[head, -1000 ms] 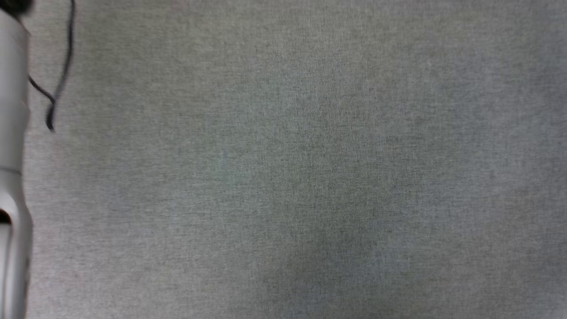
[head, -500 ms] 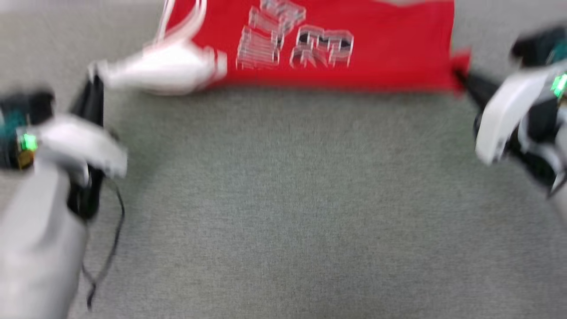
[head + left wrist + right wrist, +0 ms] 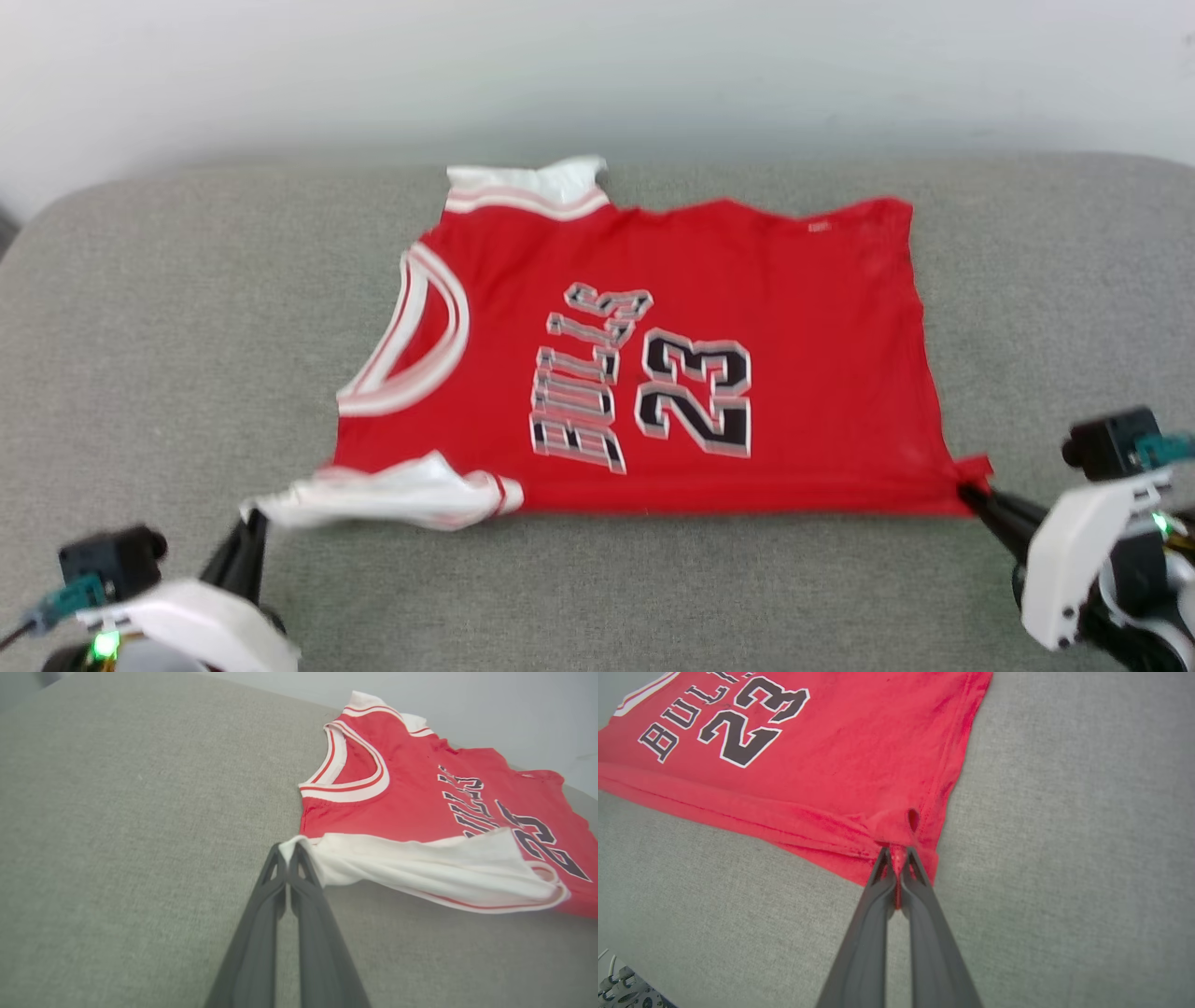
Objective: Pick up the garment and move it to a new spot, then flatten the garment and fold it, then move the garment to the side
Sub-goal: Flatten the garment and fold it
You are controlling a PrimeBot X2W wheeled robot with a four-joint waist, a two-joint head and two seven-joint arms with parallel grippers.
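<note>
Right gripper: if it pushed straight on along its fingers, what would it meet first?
The garment: the right gripper is shut on its red hem corner, so it would probably bunch that fabric forward over the grey cushion.

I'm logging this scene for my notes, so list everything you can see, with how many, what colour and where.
jersey: one, red with white sleeves and striped trim, black "BULLS 23"; far part on the cushion, near edge held up by both grippers, collar toward the robot's left.
cushion: one, grey fabric, under everything.
wall: one, pale, behind the cushion.
cables: a few, white, bottom-left corner of the right wrist view; what they belong to is unclear.
left gripper: one, white body, dark fingers shut on the near white sleeve's tip.
right gripper: one, white body, dark fingers shut on the near red hem corner.
</note>
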